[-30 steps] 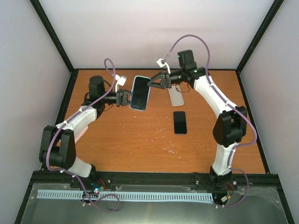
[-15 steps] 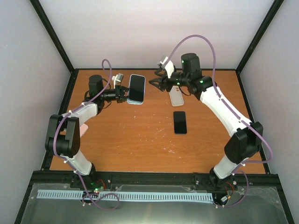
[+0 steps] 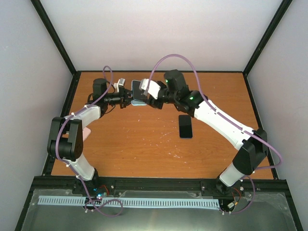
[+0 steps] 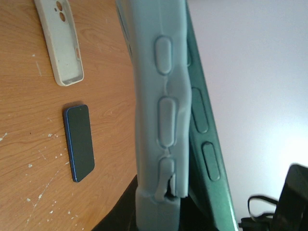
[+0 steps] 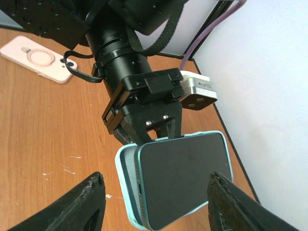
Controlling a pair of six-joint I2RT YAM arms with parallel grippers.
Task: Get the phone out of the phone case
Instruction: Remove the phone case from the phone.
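My left gripper (image 3: 127,97) is shut on the edge of a light-blue phone case (image 3: 136,98) and holds it above the back of the table. The left gripper also shows in the right wrist view (image 5: 149,122). The dark phone (image 5: 185,178) sits in the case (image 5: 125,190), with one short end standing out of it. In the left wrist view the case (image 4: 159,96) and the green phone edge (image 4: 204,125) show side on. My right gripper (image 5: 159,207) is open, and its fingers (image 5: 82,207) flank the phone without touching it.
A second dark phone (image 3: 185,126) lies flat mid-table and also shows in the left wrist view (image 4: 79,142). A cream case (image 4: 62,41) lies beyond it. A pink case with a ring (image 5: 36,57) lies at the left, by the left arm. Walls stand close behind.
My right arm has swung left to the held phone, and its open fingers now flank it. My left gripper has drawn the phone slightly back and turned it.
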